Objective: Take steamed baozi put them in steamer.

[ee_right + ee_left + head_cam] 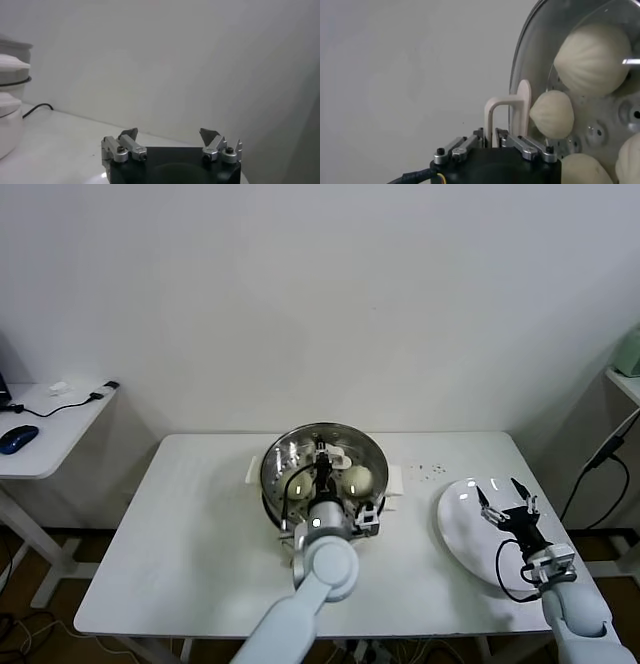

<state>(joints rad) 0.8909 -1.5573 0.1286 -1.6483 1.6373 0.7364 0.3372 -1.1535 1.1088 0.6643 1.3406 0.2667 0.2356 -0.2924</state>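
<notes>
A: The steamer (pixel 278 459) beneath the left end effector (pixel 322 467) is polished steel, mirror-bright, with a perforated tray.
B: The baozi (pixel 592 52) beside it look smooth, matt dough, faintly pleated.
A: Under the right end effector (pixel 506 500), the plate (pixel 462 524) is glossy white; the worktop (pixel 190 534) matt.

We see the steamer (pixel 322 469) at the middle of the counter (pixel 200 534), toward its back edge. Inside it, on the tray, lie the baozi (pixel 358 478); the left wrist view shows four of them (pixel 592 52) close together. The left end effector (pixel 322 456) sits over the steamer's middle. To the right, well apart, a plate (pixel 462 529) lies near the counter's right edge, with the right end effector (pixel 508 502) above it, fingers spread.
</notes>
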